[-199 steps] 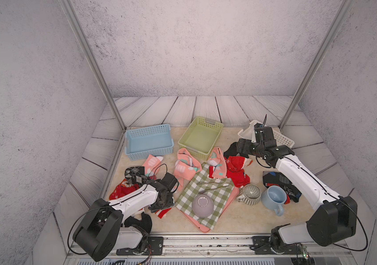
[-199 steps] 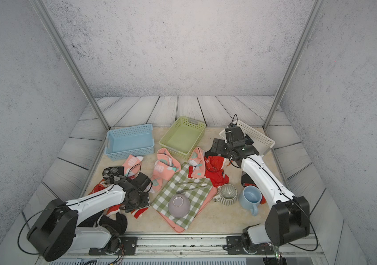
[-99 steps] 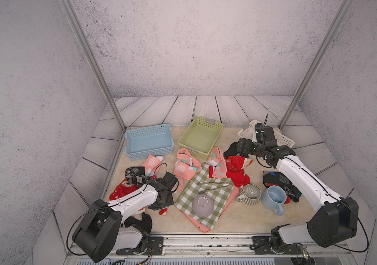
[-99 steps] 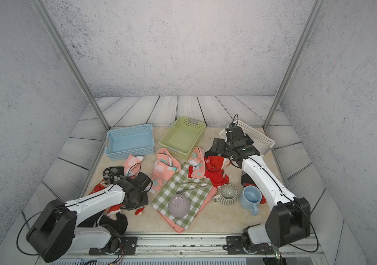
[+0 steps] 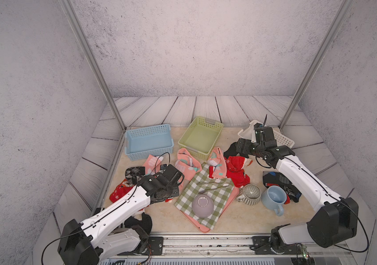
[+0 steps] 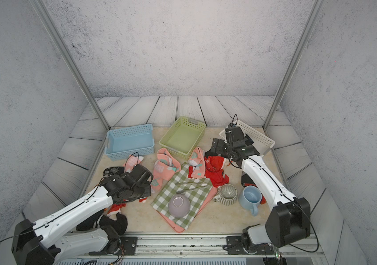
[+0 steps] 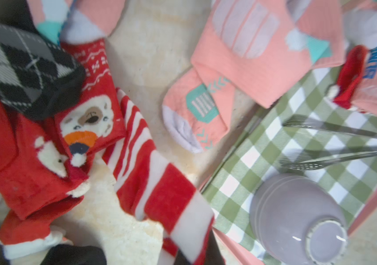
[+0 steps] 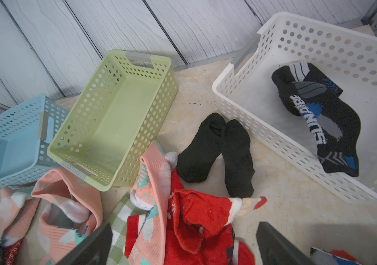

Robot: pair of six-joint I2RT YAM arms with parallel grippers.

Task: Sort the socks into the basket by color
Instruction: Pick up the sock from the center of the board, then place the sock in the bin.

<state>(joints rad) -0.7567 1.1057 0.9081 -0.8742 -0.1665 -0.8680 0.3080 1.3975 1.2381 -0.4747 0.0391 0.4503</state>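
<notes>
My left gripper is shut on a red-and-white striped sock, which stretches from its jaws toward a heap of red Christmas socks and a black-grey argyle sock. In both top views this gripper sits low at the left beside the checked cloth. My right gripper hangs open over a pile of red socks and a salmon-pink sock. A black sock pair lies next to the white basket, which holds one black sock with blue and white marks. The blue basket and green basket hold nothing.
A green-and-white checked cloth covers a pink tray with an upturned lilac bowl and metal tongs. A striped mug and blue mug stand to the right. Dark socks lie under my right arm.
My left gripper has closed on the striped sock and moved clearly upward. The right arm has stayed still with its jaws open.
</notes>
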